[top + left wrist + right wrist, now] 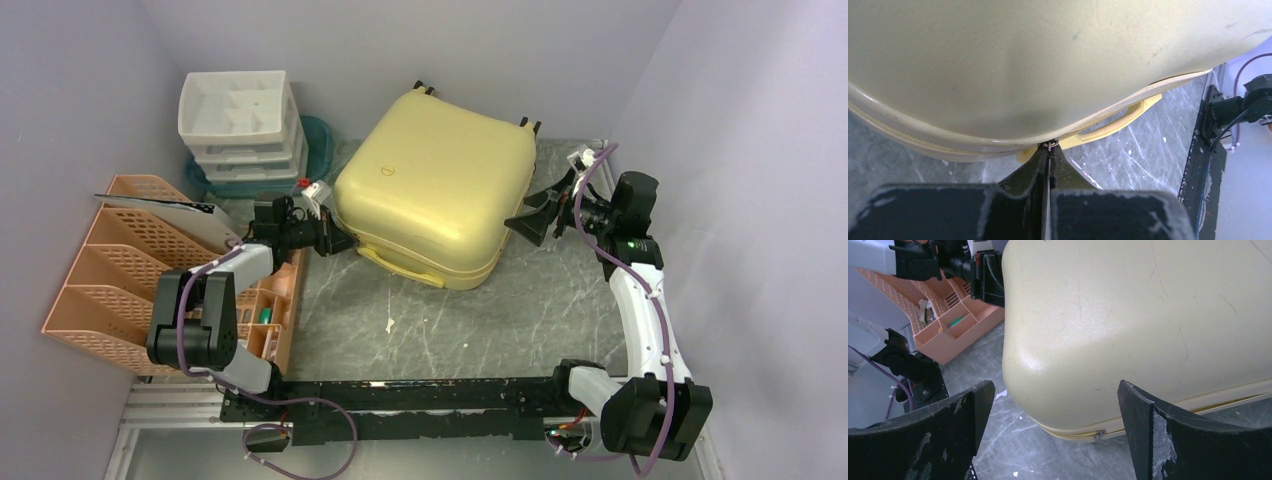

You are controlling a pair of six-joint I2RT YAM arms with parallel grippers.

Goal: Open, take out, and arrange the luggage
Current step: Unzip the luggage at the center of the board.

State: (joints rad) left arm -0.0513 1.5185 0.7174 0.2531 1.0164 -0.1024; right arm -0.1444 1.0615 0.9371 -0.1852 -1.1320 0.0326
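Left wrist: left fingers (1040,159) pinch zipper pull (1050,145) | right fingers (979,401) spread wide, empty

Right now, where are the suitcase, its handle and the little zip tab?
Suitcase (435,185), top external view, middle of the yellow lid.
Handle (1148,103), left wrist view, right end of the yellow bar.
Zip tab (1049,146), left wrist view, small metal ring on the seam.

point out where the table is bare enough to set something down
Largest bare patch: the marble table between the luggage and the arms' base rail, bordered left by the peach organiser. A narrower strip lies right of the luggage, by the right gripper. Crowded: back left, around the drawer unit and left gripper.
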